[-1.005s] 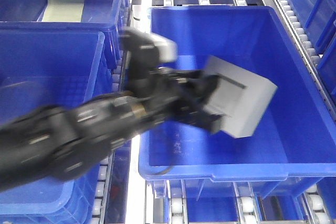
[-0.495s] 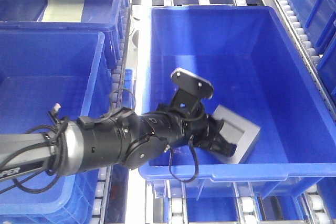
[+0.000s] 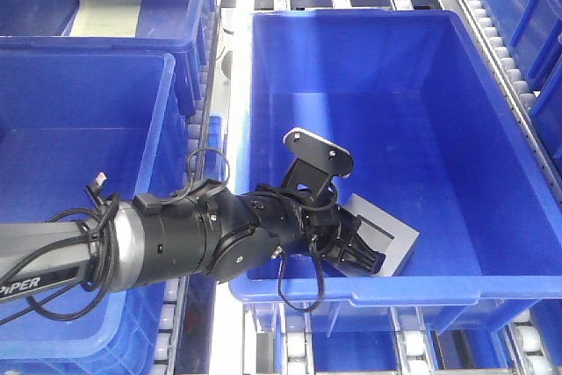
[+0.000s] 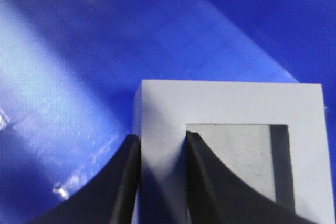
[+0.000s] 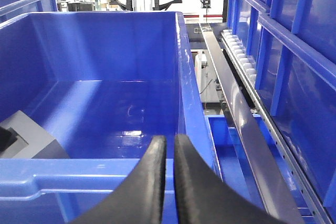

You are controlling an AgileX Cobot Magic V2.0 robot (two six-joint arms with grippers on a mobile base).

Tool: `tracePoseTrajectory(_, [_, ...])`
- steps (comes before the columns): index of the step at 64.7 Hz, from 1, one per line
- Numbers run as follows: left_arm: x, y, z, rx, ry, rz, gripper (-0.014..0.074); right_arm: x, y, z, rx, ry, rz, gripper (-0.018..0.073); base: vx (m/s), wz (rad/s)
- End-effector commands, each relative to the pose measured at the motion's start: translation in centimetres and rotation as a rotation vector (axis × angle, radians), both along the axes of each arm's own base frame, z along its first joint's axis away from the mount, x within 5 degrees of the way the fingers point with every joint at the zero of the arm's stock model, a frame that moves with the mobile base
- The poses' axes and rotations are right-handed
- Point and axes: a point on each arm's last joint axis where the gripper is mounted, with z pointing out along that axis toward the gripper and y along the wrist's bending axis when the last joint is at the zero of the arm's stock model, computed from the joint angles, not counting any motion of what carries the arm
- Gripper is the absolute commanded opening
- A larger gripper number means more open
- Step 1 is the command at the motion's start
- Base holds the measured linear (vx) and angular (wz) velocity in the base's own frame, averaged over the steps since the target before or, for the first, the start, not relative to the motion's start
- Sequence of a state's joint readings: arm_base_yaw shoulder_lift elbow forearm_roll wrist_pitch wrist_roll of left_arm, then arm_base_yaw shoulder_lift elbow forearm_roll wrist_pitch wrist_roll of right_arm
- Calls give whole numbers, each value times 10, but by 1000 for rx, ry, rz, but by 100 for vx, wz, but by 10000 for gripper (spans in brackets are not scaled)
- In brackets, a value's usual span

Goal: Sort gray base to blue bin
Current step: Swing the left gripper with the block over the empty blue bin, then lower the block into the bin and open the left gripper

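gray base (image 3: 392, 244): left part hidden by left claw (image 3: 351, 252) | wrist view: bottom cut off by frame

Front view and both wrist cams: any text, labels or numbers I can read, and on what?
"PIPER": white letters on the left arm, bottom left of the front view.
Gray base, blue bin: no markings visible.
Pale sheet in the far bin: nothing legible.
Right wrist view: none.

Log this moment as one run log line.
left tool: shut on gray base | gray base: low inside blue bin, near front wall | right tool: shut, empty, outside bin
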State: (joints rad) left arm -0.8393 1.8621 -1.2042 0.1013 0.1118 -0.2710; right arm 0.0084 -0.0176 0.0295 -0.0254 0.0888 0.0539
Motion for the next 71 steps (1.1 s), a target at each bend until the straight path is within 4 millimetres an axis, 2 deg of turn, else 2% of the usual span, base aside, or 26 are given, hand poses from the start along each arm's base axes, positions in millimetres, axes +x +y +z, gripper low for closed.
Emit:
tracePoseTrajectory(1, [-1,-3,34,-108,-70,2,205,-1,0,7,-10,-81,-3,-4,0,0])
tracePoseTrajectory(32, [-1,-4,36,-121,-79,2,303,-1,0,7,-10,-83,-3,-4,0,0])
tracePoseTrajectory(43, [-4,0,54,-158,-109,2,302,-1,0,7,-10,-83,-3,-4,0,0])
tracePoseTrajectory(52, [-15,8,80,-182,-135,-6,254,-1,0,7,-10,-83,-3,-4,0,0])
tracePoseTrajectory(58, [-26,14,92,-197,-146,-17,183,-1,0,7,-10,-83,-3,-4,0,0])
tracePoseTrajectory(68, [-58,35,105,-256,-191,-52,0,-1,0,7,-10,-83,-3,-4,0,0])
tracePoseTrajectory(71, [-67,46,107,-280,-211,-58,-8,-1,0,7,-10,-83,-3,-4,0,0])
